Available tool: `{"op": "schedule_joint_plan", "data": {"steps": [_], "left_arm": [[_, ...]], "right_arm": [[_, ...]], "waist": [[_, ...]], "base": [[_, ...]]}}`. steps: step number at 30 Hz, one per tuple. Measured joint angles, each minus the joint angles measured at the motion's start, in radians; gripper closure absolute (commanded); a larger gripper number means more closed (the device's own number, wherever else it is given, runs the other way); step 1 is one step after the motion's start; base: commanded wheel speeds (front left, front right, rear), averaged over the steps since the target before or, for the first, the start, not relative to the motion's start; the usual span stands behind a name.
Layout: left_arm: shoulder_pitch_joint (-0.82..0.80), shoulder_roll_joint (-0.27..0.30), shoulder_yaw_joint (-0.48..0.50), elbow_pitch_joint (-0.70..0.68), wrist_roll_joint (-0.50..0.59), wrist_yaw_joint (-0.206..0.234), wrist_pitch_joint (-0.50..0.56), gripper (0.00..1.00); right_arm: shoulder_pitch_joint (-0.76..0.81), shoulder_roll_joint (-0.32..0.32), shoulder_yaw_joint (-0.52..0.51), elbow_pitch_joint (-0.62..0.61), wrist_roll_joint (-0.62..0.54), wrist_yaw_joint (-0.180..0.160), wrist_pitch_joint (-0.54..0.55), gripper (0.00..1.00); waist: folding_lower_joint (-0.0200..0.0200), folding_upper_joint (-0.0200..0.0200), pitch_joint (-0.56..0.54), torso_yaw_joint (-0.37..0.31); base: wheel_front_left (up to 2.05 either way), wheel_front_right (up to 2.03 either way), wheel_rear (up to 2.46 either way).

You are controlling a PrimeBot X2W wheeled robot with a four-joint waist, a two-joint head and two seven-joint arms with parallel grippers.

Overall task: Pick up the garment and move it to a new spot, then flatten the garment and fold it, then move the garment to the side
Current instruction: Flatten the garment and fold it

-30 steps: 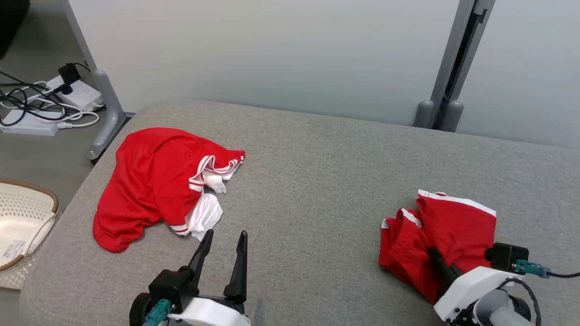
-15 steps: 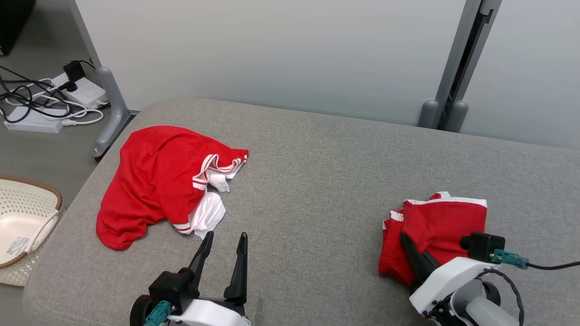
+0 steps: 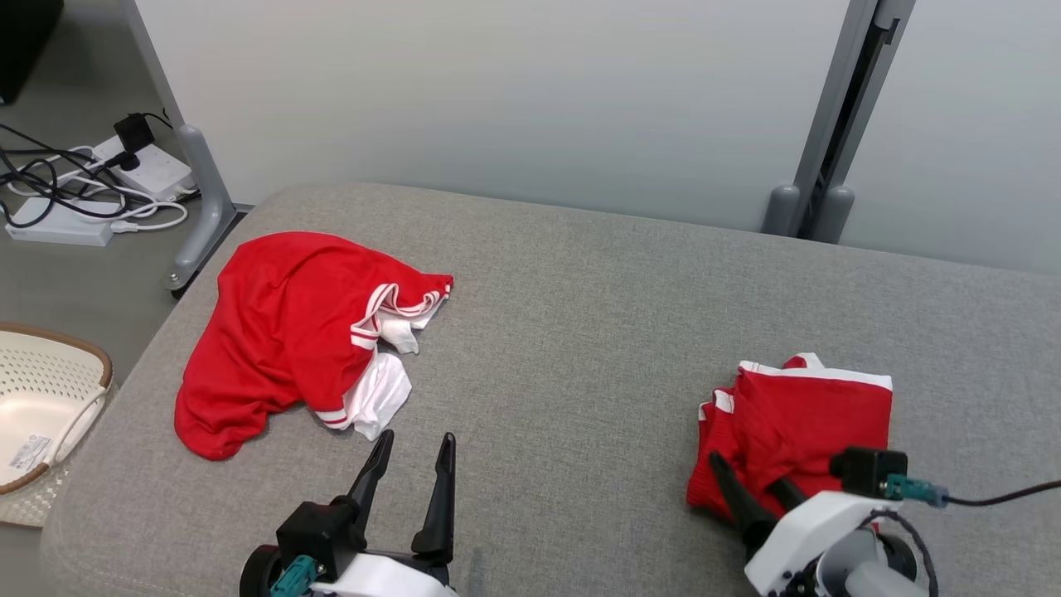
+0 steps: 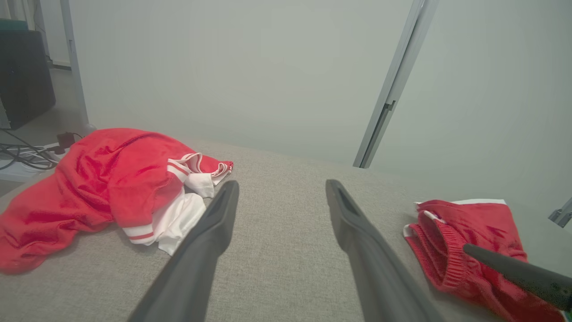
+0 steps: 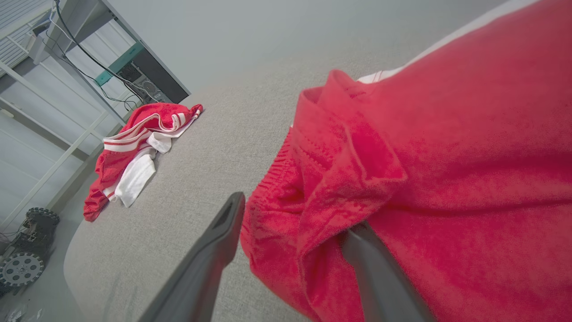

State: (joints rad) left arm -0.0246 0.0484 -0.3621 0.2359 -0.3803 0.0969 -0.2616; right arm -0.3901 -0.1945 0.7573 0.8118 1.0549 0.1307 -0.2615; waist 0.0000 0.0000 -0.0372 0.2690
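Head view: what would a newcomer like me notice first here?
Two bright red garments lie on the grey cushion: a crumpled red and white shirt at its left and folded red shorts at its right. The right gripper is at the shorts' near edge, fingers apart, one tucked under a fold, while the left gripper stands open near the shirt.

A white perforated basket (image 3: 58, 365) (brown-rimmed) sits on the floor (image 3: 91, 278), tangled cables (image 3: 41, 186) beyond it.
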Motion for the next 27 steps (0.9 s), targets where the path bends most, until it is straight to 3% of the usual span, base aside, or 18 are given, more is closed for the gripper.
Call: {"op": "schedule_joint_plan", "data": {"steps": [12, 21, 27], "left_arm": [[0.000, 0.000, -0.001, 0.002, 0.001, 0.000, 0.000, 0.00], [-0.003, 0.000, -0.007, 0.003, -0.002, 0.001, 0.000, 0.00], [-0.004, 0.000, 0.001, -0.001, -0.007, 0.007, 0.000, 0.00]], "right_arm": [[-0.023, 0.018, -0.016, -0.081, -0.115, 0.000, 0.000, 0.00], [-0.033, 0.043, 0.070, 0.041, -0.095, 0.000, 0.045, 0.00], [-0.047, 0.039, 0.070, 0.019, -0.053, 0.000, 0.021, 0.00]], "waist": [[0.0000, 0.0000, 0.002, -0.004], [0.0000, 0.0000, 0.012, 0.002], [0.0000, 0.0000, 0.010, -0.004]], "base": [[0.00, 0.00, 0.00], [0.00, 0.00, 0.00], [0.00, 0.00, 0.00]]}}
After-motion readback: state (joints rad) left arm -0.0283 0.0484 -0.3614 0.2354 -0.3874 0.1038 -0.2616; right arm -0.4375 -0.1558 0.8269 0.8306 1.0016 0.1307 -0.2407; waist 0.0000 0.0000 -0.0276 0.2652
